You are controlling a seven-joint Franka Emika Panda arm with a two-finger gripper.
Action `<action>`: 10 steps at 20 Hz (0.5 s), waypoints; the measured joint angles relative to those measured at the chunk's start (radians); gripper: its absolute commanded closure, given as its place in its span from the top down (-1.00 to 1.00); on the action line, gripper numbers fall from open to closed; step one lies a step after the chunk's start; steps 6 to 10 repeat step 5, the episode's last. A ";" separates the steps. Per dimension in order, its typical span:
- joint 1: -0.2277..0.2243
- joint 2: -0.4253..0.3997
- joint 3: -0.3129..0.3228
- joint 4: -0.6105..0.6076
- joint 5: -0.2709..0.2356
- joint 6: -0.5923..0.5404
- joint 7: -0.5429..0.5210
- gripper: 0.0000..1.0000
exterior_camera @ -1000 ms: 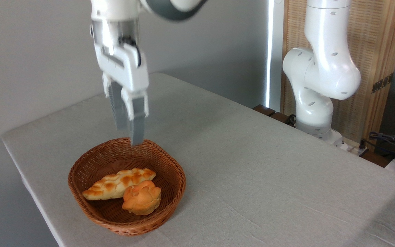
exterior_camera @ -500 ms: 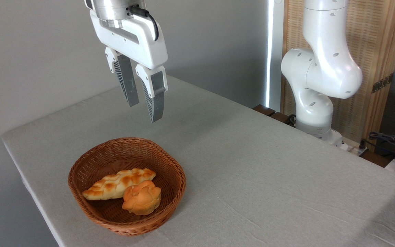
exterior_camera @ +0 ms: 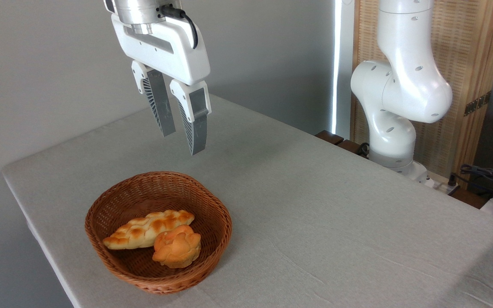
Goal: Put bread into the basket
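A: What do we read for materials in the work area?

B: We see a round wicker basket [exterior_camera: 158, 233] of brown woven cane with a ribbed rim. Inside it lie two pieces of bread: a long braided loaf [exterior_camera: 148, 229], pale with browned knots, and a rounded orange-gold bun [exterior_camera: 176, 247] with folded lobes. The two touch, the bun in front of the loaf's right end.

A: And the end effector?

B: We note the gripper [exterior_camera: 183, 139] hanging above and behind the basket, well apart from it. Its two grey ridged fingers [exterior_camera: 162, 111] are spread with a clear gap, holding nothing. The housing is glossy white plastic with a black cable at the top.

A: Surface and surroundings?

B: We record a table [exterior_camera: 315, 222] covered in light grey cloth with faint creases. Behind it stand a plain grey wall, a slatted wooden panel [exterior_camera: 464, 85], and the arm's white base [exterior_camera: 396, 111] at the right, with dark cables [exterior_camera: 486, 175] beside it.
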 measured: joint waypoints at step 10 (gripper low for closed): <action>0.000 -0.027 0.000 -0.032 0.001 0.002 0.000 1.00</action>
